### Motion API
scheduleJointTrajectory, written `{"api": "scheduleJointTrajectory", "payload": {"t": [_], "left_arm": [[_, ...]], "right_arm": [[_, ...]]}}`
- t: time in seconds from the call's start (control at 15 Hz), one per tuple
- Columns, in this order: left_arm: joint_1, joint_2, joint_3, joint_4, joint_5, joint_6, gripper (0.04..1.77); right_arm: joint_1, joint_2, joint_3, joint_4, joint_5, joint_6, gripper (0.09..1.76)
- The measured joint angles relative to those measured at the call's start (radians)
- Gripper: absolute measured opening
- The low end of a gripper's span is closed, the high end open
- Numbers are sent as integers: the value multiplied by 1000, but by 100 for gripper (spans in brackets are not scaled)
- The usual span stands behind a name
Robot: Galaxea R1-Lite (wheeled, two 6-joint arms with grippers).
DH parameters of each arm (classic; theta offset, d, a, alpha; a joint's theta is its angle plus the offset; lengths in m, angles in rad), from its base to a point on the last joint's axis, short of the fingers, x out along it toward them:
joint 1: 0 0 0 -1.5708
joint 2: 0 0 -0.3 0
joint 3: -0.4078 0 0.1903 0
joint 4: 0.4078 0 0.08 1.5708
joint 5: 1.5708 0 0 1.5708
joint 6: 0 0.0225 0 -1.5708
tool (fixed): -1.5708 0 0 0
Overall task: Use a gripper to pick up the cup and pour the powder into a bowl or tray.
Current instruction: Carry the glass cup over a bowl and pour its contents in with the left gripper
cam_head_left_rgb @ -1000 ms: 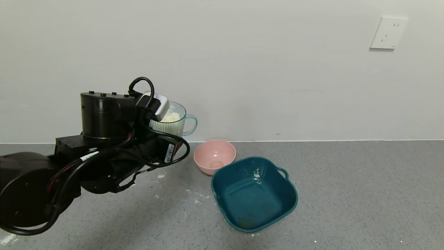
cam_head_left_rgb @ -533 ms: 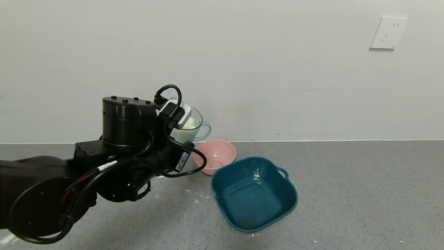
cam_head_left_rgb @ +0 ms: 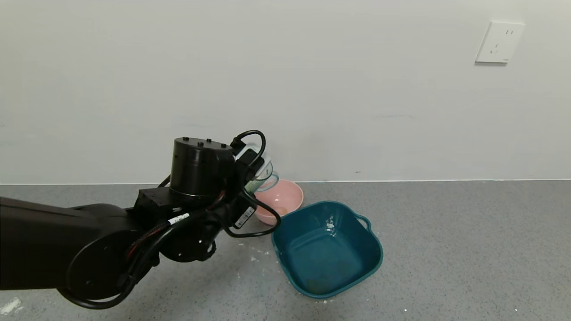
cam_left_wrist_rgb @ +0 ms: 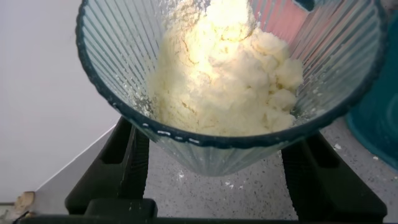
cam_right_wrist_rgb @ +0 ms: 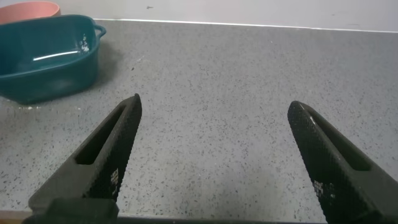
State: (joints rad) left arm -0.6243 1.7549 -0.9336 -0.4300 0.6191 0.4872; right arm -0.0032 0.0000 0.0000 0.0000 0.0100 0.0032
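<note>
cup (cam_left_wrist_rgb: pixel 230 87) is held up in the air by the left gripper (cam_left_wrist_rgb: pixel 217 168). its two black fingers (cam_left_wrist_rgb: pixel 127 158) press on the ribbed glass from both sides, low on the cup. the cup is full of white, lumpy powder (cam_left_wrist_rgb: pixel 230 81), and it looks tipped a bit, though it is hard to be sure. from the head view the cup (cam_head_left_rgb: pixel 264 174) peeks out behind the left gripper (cam_head_left_rgb: pixel 250 185), just over the far left edge of the pink bowl (cam_head_left_rgb: pixel 283 203). the teal basin (cam_head_left_rgb: pixel 328 247) sits on the grey table (cam_head_left_rgb: pixel 446 249), touching or nearly touching the pink bowl. a few white specks lie inside the basin and on the table beside it. the right gripper (cam_right_wrist_rgb: pixel 217 155) hangs low over the table, well apart from the basin (cam_right_wrist_rgb: pixel 46 59), with its fingers spread wide and holding nothing.
</note>
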Motion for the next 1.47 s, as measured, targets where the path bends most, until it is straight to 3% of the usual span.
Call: {"api": "scheduleJointTrajectory", "payload": {"t": [0.47,1.47], "left_arm": [[-93,33,2,-3,59,155,125],[-198,150,-48,10,191,388,125]], "right_arm": [[0,0,0,0,0,0,171],[0,0,0,0,0,0,171]]}}
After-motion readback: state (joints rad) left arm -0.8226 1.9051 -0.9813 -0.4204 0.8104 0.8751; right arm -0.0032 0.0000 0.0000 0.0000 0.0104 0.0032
